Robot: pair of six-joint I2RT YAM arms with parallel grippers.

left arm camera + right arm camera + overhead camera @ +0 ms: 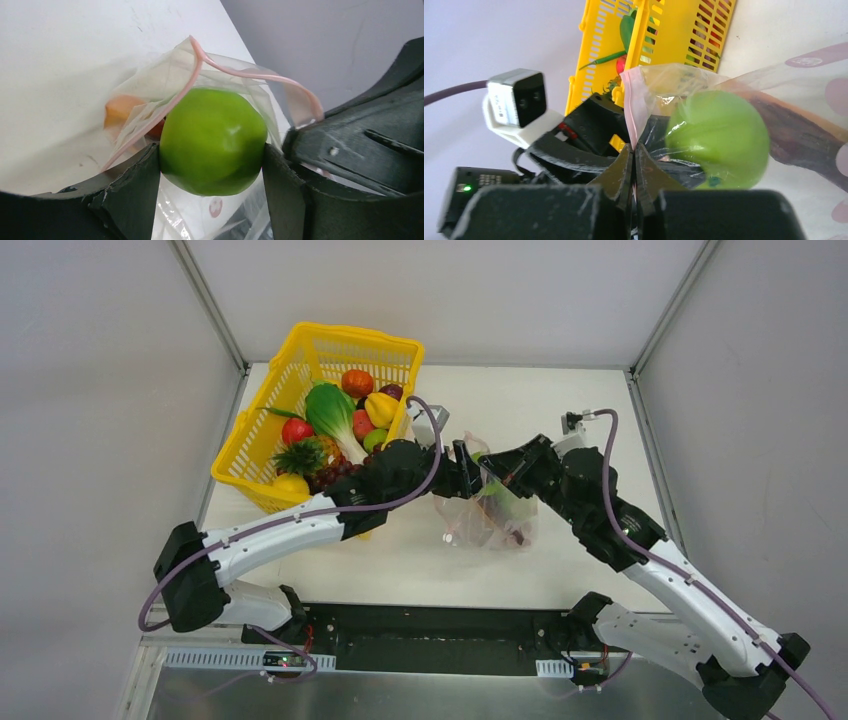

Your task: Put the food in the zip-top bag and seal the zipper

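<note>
My left gripper is shut on a green apple and holds it in the open mouth of the clear zip-top bag. The pink zipper strip curves round behind the apple. Orange-red food lies inside the bag. My right gripper is shut on the bag's pink mouth edge and holds it up; the apple shows through the plastic beside it. In the top view both grippers meet over the bag at mid-table.
A yellow mesh basket stands at the back left, holding leafy greens, a yellow pepper, a red fruit, grapes and more toys. The left wrist camera sits close to my right fingers. White walls enclose the table.
</note>
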